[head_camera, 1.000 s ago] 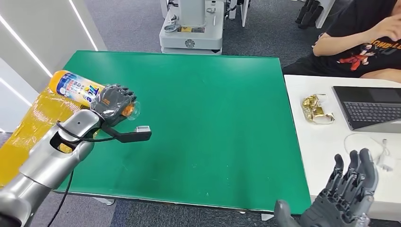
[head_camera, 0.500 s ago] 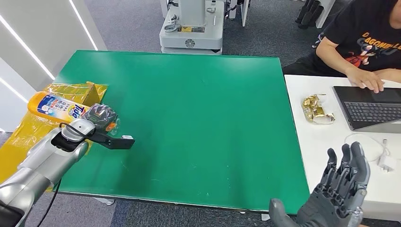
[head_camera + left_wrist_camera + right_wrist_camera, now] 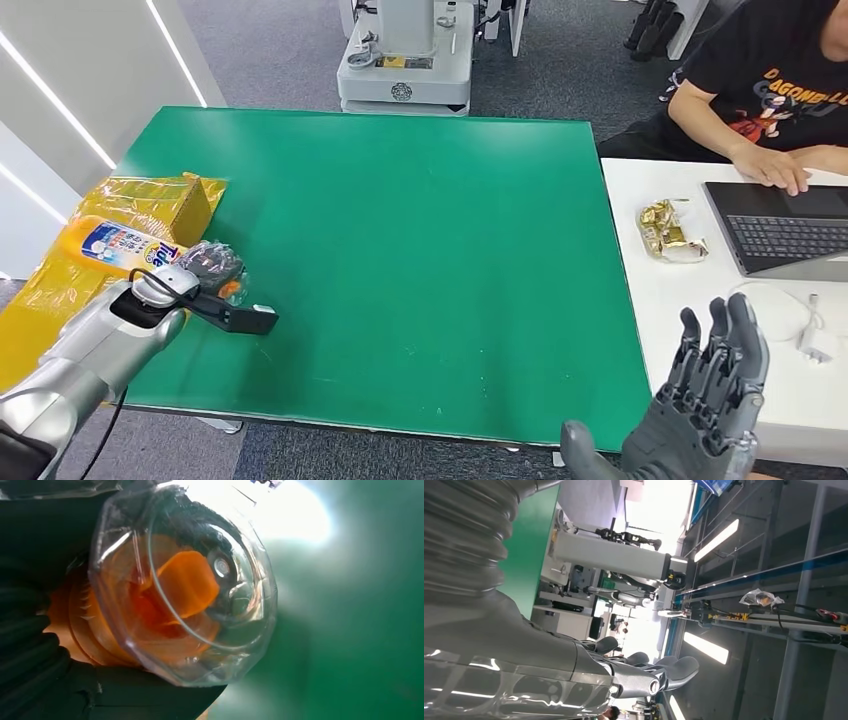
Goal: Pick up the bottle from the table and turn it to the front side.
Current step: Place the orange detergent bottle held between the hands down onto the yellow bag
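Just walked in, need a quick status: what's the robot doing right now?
The left hand grips a Tide detergent bottle near its cap end, at the left edge of the green table, with the bottle lying roughly sideways over a yellow package. The left wrist view shows the clear cap with an orange spout inside. The right hand is raised, fingers apart, holding nothing. A person sits at a laptop on the adjoining white table.
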`<state>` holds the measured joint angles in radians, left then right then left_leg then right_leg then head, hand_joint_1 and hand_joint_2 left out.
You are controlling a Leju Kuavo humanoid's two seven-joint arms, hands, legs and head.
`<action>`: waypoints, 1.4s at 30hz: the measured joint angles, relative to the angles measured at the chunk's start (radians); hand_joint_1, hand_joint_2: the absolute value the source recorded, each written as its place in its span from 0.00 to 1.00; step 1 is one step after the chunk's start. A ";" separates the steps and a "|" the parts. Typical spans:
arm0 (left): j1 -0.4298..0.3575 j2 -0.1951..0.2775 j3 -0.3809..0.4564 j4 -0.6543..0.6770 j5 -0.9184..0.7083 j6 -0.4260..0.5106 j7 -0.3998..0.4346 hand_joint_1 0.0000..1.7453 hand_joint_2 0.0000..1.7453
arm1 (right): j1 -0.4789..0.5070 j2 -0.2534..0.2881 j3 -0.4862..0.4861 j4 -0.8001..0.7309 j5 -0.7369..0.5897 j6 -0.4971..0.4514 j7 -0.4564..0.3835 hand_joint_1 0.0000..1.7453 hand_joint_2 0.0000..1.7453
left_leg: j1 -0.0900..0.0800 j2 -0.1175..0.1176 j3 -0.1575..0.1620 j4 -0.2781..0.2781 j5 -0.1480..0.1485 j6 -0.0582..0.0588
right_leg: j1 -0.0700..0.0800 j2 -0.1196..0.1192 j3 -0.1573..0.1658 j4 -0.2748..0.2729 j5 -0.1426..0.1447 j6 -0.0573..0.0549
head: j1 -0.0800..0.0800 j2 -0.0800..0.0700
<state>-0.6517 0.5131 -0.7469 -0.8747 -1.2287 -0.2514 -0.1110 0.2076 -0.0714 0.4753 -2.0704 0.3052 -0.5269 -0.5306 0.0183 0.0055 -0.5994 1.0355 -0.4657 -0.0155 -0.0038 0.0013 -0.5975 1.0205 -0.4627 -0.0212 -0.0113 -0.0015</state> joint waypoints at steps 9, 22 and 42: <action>-0.007 -0.027 0.002 0.063 0.200 -0.071 -0.099 1.00 1.00 | -0.013 0.002 0.000 0.009 -0.019 0.007 -0.011 0.00 1.00 | 0.000 -0.001 0.001 0.000 0.000 0.000 | 0.000 -0.001 0.001 0.000 0.000 0.000 | 0.000 0.000; -0.029 -0.056 0.002 0.121 0.267 -0.063 -0.086 1.00 1.00 | -0.022 0.002 0.000 0.017 -0.021 0.012 -0.011 0.00 1.00 | 0.000 -0.004 0.005 -0.001 0.000 0.000 | 0.000 -0.005 0.007 0.000 0.000 0.000 | 0.000 0.000; -0.027 -0.085 0.042 0.186 0.323 0.071 -0.014 0.00 1.00 | -0.026 0.002 0.000 0.023 -0.022 0.004 -0.011 0.00 1.00 | 0.000 -0.005 0.010 -0.002 0.002 -0.002 | 0.000 -0.007 0.011 0.000 0.000 -0.001 | 0.000 0.000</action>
<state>-0.6784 0.4280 -0.7048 -0.6887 -0.9060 -0.1804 -0.1250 0.1816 -0.0698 0.4757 -2.0478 0.2831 -0.5226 -0.5413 0.0180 0.0005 -0.5899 1.0337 -0.4639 -0.0173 -0.0040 -0.0054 -0.5864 1.0207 -0.4626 -0.0219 -0.0113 -0.0015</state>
